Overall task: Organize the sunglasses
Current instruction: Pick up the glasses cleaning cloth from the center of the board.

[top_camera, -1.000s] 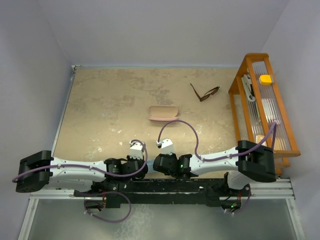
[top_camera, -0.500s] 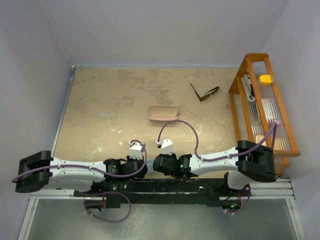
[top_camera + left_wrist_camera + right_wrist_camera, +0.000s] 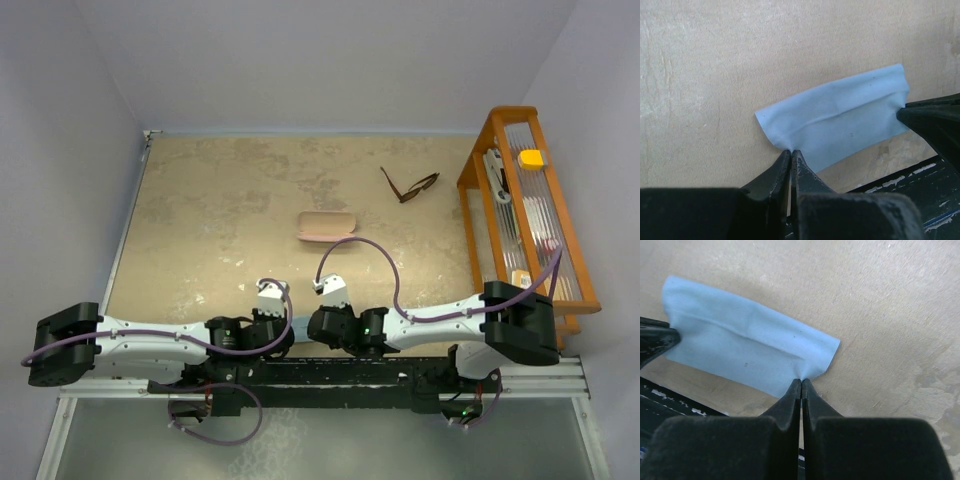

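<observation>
Pinching opposite ends of the light blue square cloth (image 3: 840, 125), the left gripper (image 3: 791, 152) and right gripper (image 3: 801, 382) are clamped shut, while the thin dark-brown sunglasses (image 3: 410, 186) lie unfolded well beyond the jaws, past the pink oblong case (image 3: 327, 226), so most work seemingly remains.

R gripper (image 3: 801, 381) is closing onto the edge of the blue cloth (image 3: 740, 352) (jaws now pressed together), and the R arm's elbow (image 3: 520, 335) is drifting back & outward.
</observation>
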